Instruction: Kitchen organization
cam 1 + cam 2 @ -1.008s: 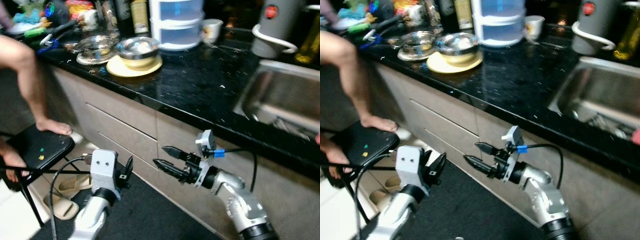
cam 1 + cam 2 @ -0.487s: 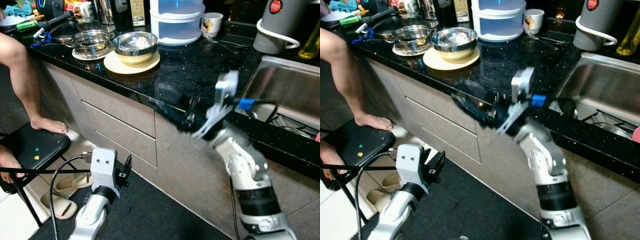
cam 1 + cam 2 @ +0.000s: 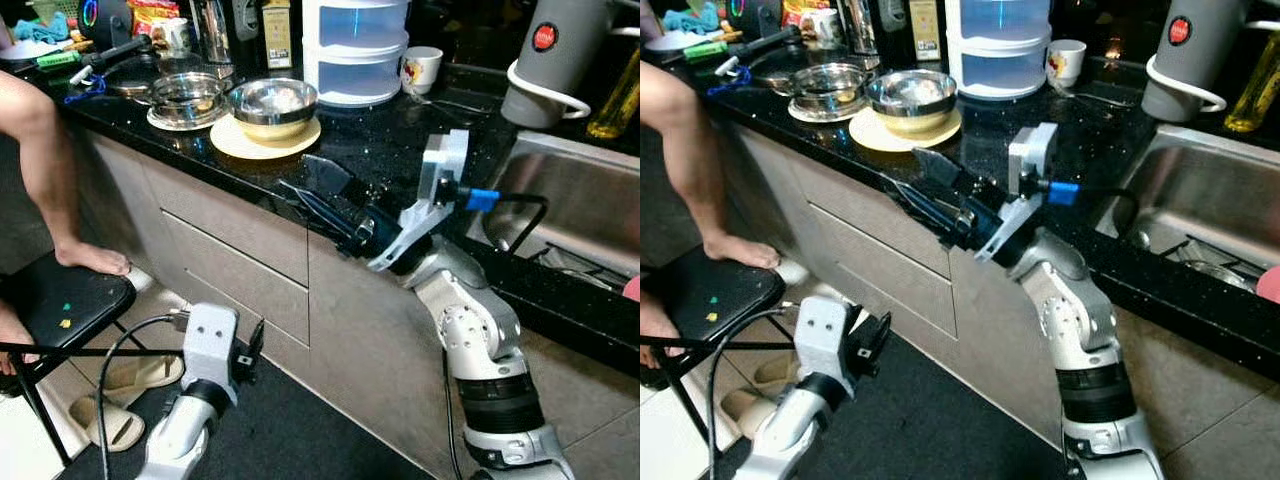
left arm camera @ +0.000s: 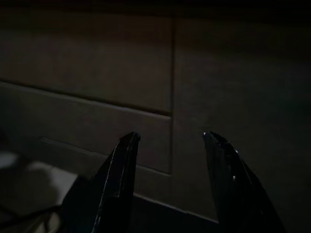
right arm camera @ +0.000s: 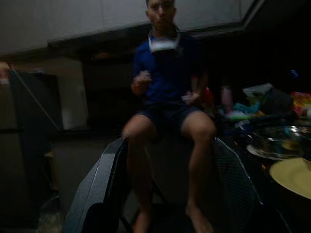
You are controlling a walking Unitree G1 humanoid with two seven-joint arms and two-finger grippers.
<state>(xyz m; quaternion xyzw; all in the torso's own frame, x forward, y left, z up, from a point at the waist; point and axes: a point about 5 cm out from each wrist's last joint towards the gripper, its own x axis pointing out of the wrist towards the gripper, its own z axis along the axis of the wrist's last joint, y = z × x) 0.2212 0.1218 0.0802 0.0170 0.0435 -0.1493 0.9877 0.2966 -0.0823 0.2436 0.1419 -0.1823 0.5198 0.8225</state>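
**Kitchen organization: nothing yet grasped, desk still cluttered**

No item is held. The right tool [image 3: 318,195] is raised to the front edge of the desk [image 3: 400,150], its fingers apart and empty, pointing toward the seated person, near the steel bowl [image 3: 272,100] on the yellow plate [image 3: 262,138] but not touching. The left tool [image 4: 170,182] hangs low before the cabinet drawers [image 3: 235,235], fingers apart, idle.

Left to sort, as judged: the bowl and plate, a second steel dish [image 3: 186,95] beside them, a drawer box [image 3: 355,45], a mug [image 3: 419,68], and bottles and packets at the far end. No tidying is evident.

Obstructions: a person's leg [image 3: 45,160] hangs off the desk end, foot on a black chair [image 3: 60,310], close to the dishes. Slippers [image 3: 110,420] lie on the floor. The sink [image 3: 590,210] is on the right.
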